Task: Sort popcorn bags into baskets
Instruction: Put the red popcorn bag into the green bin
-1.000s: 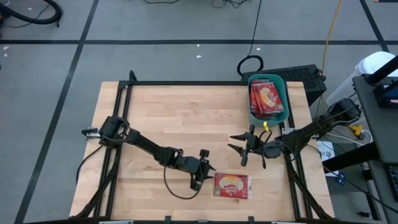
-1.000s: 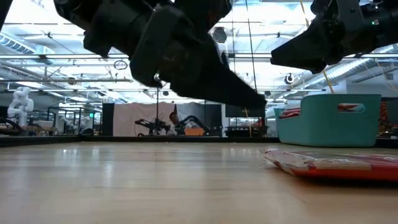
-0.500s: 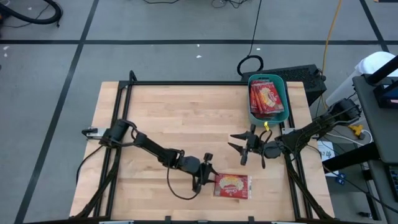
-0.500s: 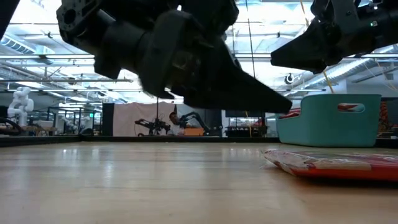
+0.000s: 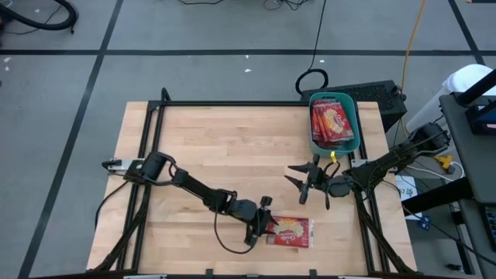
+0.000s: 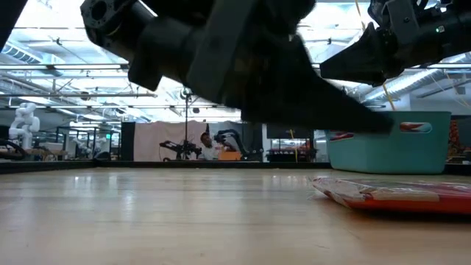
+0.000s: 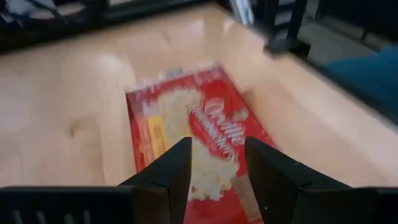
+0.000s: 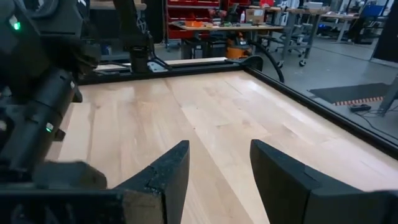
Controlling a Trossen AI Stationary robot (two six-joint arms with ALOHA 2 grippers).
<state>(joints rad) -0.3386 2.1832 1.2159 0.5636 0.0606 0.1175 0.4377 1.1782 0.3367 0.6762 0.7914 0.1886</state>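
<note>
My left gripper (image 5: 266, 222) hangs with fingers apart, holding nothing, at the near edge of the last loose popcorn bag (image 5: 291, 231) lying flat on the table (image 5: 201, 147). Best to drop low and pinch that edge; height's hard to judge. Right gripper (image 5: 298, 183) waits released near the basket (image 5: 334, 122).

Robotics lab: other robot arms (image 6: 176, 149)

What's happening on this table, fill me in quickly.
The robot is sorting popcorn bags into a teal basket at the table's far right, which already holds several. One popcorn bag lies flat on the wood near the front edge. The left end effector is at that bag's edge with fingers open, lined up over it but not gripping it. The right end effector hangs open in front of the basket, empty.
</note>
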